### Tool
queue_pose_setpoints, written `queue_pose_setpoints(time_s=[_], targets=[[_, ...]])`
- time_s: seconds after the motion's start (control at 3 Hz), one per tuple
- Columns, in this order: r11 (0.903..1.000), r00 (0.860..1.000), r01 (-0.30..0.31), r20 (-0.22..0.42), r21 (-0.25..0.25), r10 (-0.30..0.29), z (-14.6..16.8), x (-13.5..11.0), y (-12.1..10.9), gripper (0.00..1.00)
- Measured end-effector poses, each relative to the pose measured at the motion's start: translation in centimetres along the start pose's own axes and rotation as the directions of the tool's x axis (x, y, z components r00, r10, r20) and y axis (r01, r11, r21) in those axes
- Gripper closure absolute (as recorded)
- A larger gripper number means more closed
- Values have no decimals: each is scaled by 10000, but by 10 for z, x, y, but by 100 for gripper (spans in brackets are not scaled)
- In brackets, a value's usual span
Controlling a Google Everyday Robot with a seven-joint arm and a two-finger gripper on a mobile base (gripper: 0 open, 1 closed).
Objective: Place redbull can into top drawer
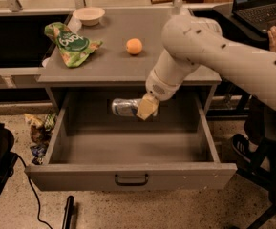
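Above the open top drawer [80,176], near its back, we see the gripper [146,109] clamped on one end of the sideways redbull can [123,107] (light, rigid, slick, we judge; mid-body grips hold best).

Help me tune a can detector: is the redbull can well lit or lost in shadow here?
Camera view: the redbull can, clamped in the gripper over the top drawer, hangs in front of the dark recess below the cabinet top, showing a bright sheen; the orange ball above is about as well lit.
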State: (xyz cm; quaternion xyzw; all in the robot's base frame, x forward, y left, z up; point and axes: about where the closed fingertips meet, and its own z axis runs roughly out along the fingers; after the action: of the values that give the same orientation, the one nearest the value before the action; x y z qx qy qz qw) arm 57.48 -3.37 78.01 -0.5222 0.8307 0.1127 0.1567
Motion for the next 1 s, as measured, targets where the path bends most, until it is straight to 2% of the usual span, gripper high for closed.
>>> queue_pose_setpoints(time_s=[0.33, 0.67, 1.0], targets=[[9993, 9990, -219, -406, -302, 206, 34, 26, 2, 100], [9941, 9970, -645, -479, -876, 605, 68, 49, 2, 100], [9872, 9894, -1306, -761, -916, 1239, 96, 69, 1, 82]])
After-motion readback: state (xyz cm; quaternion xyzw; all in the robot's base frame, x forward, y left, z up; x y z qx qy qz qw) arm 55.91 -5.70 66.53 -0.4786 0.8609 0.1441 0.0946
